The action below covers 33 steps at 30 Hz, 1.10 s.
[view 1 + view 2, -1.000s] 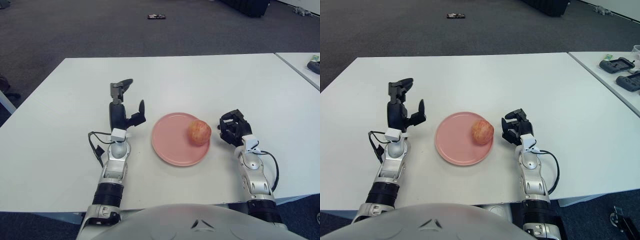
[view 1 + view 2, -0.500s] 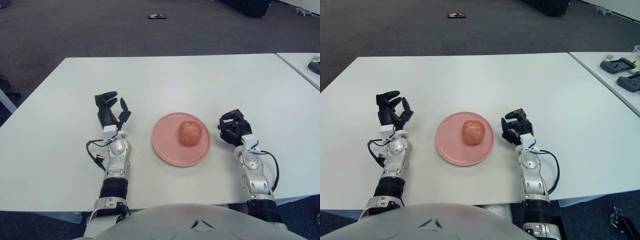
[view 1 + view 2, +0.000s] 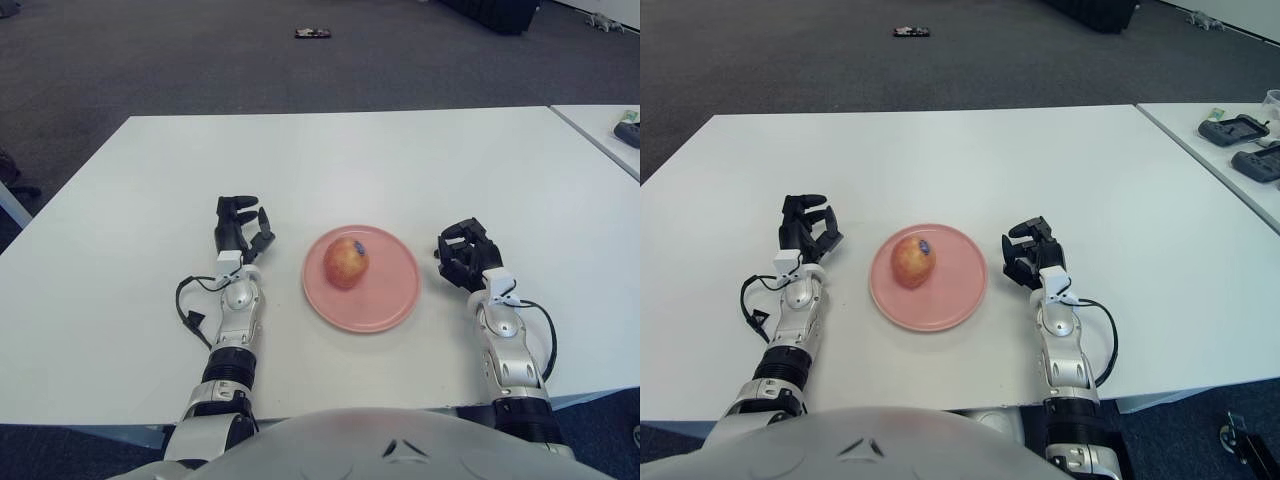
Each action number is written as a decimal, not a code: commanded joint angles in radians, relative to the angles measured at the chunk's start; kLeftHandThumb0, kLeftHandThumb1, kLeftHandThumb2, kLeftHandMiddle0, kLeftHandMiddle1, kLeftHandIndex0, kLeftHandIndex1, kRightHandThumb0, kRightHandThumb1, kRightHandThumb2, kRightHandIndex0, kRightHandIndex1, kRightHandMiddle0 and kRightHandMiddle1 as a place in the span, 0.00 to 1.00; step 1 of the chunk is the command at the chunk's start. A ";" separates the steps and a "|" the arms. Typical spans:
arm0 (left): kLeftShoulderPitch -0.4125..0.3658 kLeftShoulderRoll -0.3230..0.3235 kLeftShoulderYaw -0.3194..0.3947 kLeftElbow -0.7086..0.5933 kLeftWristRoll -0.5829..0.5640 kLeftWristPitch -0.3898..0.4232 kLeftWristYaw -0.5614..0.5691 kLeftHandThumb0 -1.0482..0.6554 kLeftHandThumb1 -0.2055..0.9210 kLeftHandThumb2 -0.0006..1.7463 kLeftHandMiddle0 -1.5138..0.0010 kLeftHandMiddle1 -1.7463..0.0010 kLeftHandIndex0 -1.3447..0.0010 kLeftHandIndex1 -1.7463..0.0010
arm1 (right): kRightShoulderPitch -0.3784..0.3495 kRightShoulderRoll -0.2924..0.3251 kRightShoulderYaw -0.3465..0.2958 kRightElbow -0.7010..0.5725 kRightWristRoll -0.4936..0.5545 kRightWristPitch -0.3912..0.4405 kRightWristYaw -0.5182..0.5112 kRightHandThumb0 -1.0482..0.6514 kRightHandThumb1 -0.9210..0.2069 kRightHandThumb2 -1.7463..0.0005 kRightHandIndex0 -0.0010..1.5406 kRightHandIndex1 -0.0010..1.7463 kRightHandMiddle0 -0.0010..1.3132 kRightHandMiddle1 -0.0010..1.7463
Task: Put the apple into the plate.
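A red-yellow apple (image 3: 346, 263) lies on the left part of a pink plate (image 3: 395, 296) in the middle of the white table (image 3: 340, 160). My left hand (image 3: 240, 232) is held just above the table, left of the plate, fingers relaxed and empty, apart from the apple. My right hand (image 3: 466, 256) rests on the table right of the plate, fingers curled and holding nothing. The apple also shows in the right eye view (image 3: 912, 261).
A second white table (image 3: 1230, 150) stands at the right with dark devices (image 3: 1238, 128) on it. A small dark object (image 3: 313, 33) lies on the grey carpet beyond the table.
The apple has rolled from the right side of the plate to its left side. My left hand came down from a raised pose and is still moving just above the table. My right hand stayed still.
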<state>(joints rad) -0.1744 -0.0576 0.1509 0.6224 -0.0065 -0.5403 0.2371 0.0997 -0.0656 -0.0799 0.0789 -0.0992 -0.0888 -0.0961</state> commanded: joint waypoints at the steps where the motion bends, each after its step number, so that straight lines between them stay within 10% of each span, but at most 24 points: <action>1: -0.023 0.020 0.008 0.038 -0.033 -0.005 -0.053 0.38 0.71 0.56 0.62 0.00 0.70 0.00 | -0.005 -0.003 0.004 0.014 -0.006 0.003 -0.002 0.40 0.19 0.53 0.33 0.80 0.24 1.00; 33: 0.068 0.063 -0.054 -0.017 -0.025 0.195 -0.202 0.37 0.63 0.63 0.55 0.00 0.65 0.00 | 0.001 -0.001 0.000 0.000 0.010 0.020 0.008 0.40 0.18 0.53 0.32 0.79 0.24 1.00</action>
<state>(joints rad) -0.1443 0.0133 0.0996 0.5693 -0.0300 -0.4073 0.0365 0.1002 -0.0657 -0.0798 0.0769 -0.0955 -0.0832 -0.0933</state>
